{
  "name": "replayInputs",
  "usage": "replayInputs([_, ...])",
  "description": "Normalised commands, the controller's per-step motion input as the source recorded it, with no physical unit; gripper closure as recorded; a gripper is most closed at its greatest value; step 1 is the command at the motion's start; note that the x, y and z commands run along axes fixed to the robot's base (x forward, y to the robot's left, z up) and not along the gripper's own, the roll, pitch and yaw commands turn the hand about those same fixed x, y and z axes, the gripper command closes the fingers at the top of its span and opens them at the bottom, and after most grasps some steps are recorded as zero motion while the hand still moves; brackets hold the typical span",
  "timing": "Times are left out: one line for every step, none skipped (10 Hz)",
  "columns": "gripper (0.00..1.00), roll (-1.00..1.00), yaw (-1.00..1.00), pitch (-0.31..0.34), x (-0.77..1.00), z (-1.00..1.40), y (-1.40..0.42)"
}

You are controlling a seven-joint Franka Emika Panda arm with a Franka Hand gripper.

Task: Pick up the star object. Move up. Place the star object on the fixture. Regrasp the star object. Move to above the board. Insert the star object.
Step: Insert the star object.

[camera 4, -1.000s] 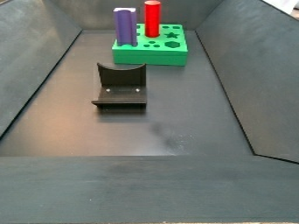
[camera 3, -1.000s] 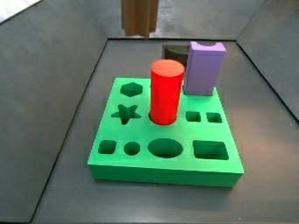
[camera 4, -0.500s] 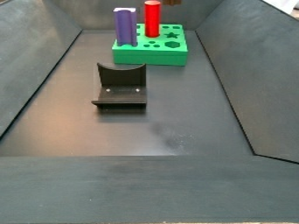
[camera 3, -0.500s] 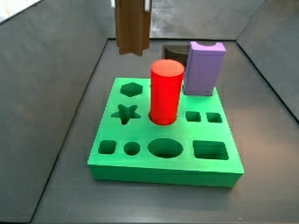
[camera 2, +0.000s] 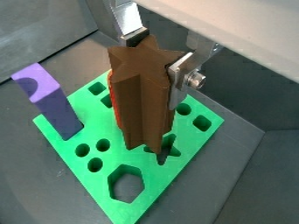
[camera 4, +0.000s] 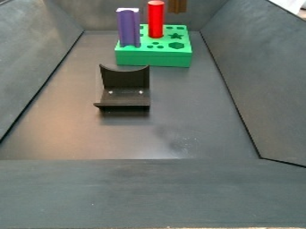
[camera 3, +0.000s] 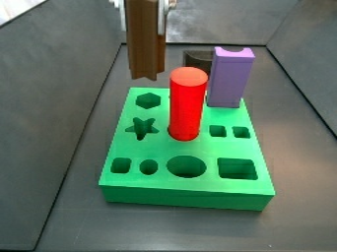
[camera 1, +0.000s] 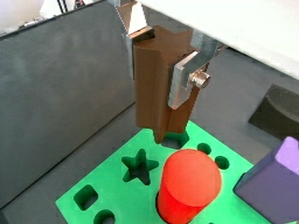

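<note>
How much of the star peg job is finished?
Pick-up and regrasp look done: the end effector holds the dark brown ridged star peg upright above the thick green board. The black L-shaped fixture stands empty. Left: lowering it into the star-shaped hole.

Both wrist views look steeply down past the gripper (camera 1: 163, 48) onto the board (camera 2: 205, 162) from close range. A side view sits near the board (camera 3: 250, 192), facing its front; another watches from afar across the fixture (camera 4: 122, 89).
</note>
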Motion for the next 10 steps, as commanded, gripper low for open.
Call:
replayInputs([1.00,-0.08,-0.21,-0.161,-0.13,-0.20,-0.03])
replayInputs([1.00,-0.06,-0.19,-0.149,-0.12,-0.21,-0.03])
replayInputs([1.00,-0.06,-0.21,-0.163,-0.14,-0.21,-0.08])
replayInputs([1.00,-0.05,-0.19,-0.156,-0.11,-0.17,-0.13])
replayInputs([1.00,-0.02,-0.11,-0.147,-0.06,-0.13,-0.17])
replayInputs([1.00,0.00,0.00,-0.119,-0.05,-0.16,-0.21])
replayInputs([1.00,0.04,0.02,-0.066,-0.05,-0.19,-0.26])
replayInputs([1.00,0.06,0.09,-0.053,-0.05,-0.21,-0.27])
replayInputs([1.00,0.05,0.06,-0.040,-0.01,-0.21,-0.25])
replayInputs([1.00,0.01,0.00,-0.001,0.00,-0.05,-0.09])
